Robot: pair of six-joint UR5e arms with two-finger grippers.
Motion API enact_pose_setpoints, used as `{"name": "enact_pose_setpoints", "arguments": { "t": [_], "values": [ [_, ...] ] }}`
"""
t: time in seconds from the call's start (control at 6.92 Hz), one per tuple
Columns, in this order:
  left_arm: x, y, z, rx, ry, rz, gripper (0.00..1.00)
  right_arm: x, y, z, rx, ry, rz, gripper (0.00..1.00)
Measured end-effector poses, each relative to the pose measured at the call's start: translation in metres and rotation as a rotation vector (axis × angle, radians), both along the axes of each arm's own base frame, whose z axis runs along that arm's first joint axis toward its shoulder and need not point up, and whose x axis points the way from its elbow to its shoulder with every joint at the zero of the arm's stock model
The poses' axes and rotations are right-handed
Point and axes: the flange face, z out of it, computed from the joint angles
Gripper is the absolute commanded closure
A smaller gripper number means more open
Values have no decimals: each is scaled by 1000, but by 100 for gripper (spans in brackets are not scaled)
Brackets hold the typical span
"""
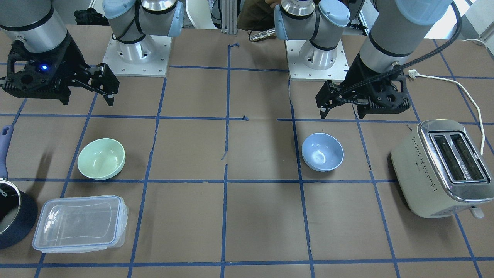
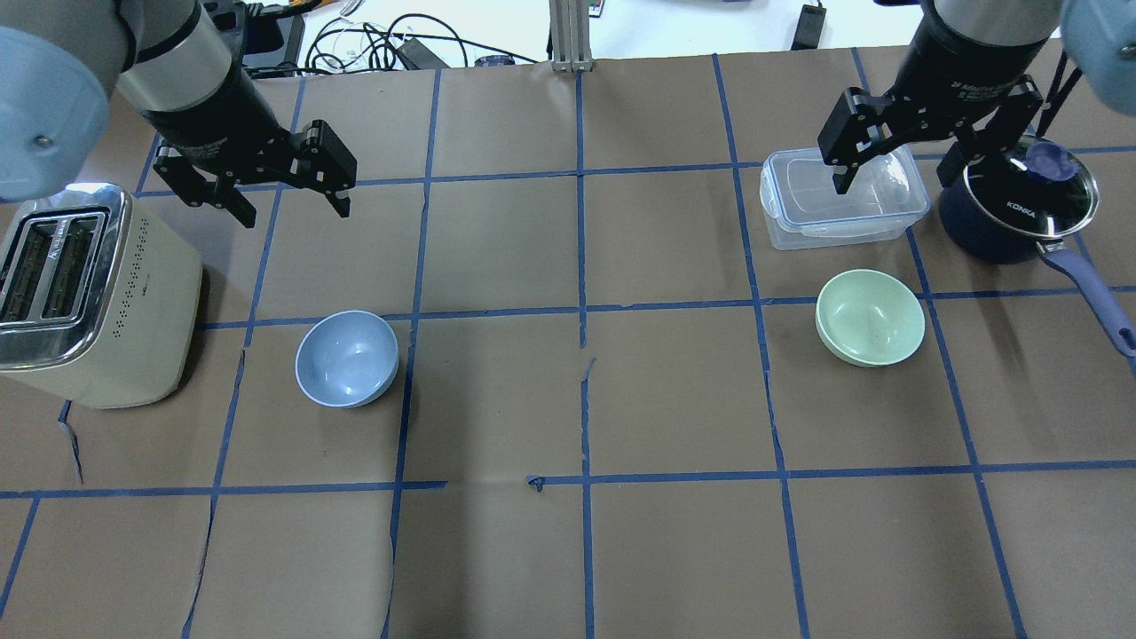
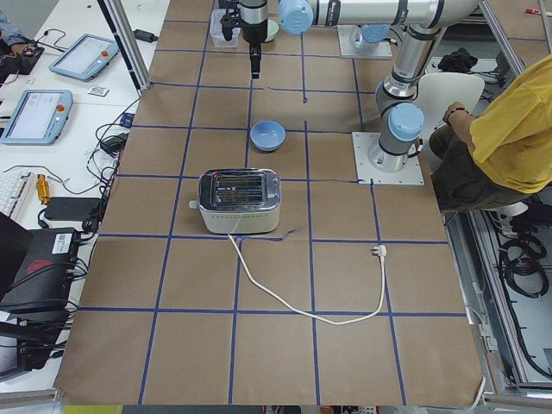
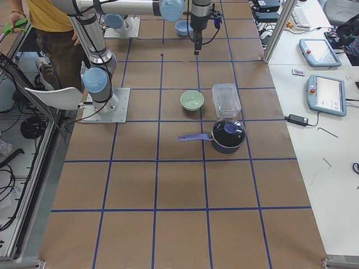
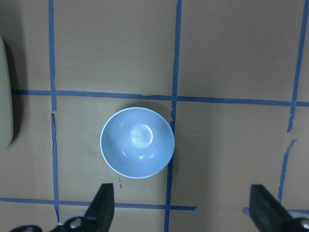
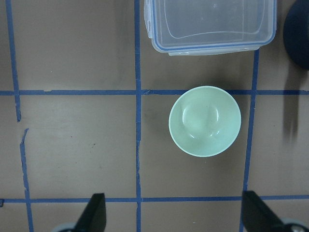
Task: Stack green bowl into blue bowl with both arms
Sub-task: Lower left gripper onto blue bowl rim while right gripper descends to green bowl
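The pale mint-green bowl (image 2: 870, 318) sits upright and empty on the table's right side; it also shows in the front view (image 1: 101, 158) and the right wrist view (image 6: 204, 121). The light blue bowl (image 2: 346, 358) sits upright and empty on the left side, also seen in the front view (image 1: 322, 151) and the left wrist view (image 5: 137, 142). My left gripper (image 2: 291, 206) hangs open and empty above the table, beyond the blue bowl. My right gripper (image 2: 896, 173) hangs open and empty high above the table, near the green bowl.
A cream toaster (image 2: 89, 293) stands left of the blue bowl, its cord (image 1: 469, 96) trailing off. A clear lidded container (image 2: 843, 217) and a dark blue saucepan (image 2: 1012, 213) with a glass lid stand beyond the green bowl. A person (image 3: 509, 129) sits behind the robot.
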Motion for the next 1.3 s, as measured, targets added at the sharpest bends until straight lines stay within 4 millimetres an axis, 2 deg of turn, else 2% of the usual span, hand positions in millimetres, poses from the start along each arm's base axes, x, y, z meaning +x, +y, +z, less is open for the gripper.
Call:
{"name": "enact_pose_setpoints", "arguments": {
  "t": [0.29, 0.43, 0.58, 0.72, 1.01, 1.16, 1.3],
  "values": [
    [49, 6, -63, 33, 22, -59, 0, 0, 0, 0, 1, 0, 0, 0],
    [67, 12, -93, 23, 29, -89, 0, -1, 0, -1, 4, 0, -3, 0],
    [75, 18, -125, -1, 34, -98, 0, -2, 0, -3, 12, 0, -8, 0],
    [78, 24, -153, -23, 39, -98, 14, -3, 0, -4, 20, 0, -12, 0],
    [95, 25, -196, -14, 46, -69, 27, -13, -7, -7, 8, 0, -21, 0],
    [105, 23, -215, 15, 57, -45, 51, -22, -20, -19, 14, -1, -31, 0],
    [110, 22, -233, 47, 70, -26, 74, -38, -41, -43, 25, -7, -53, 0]
  ]
}}
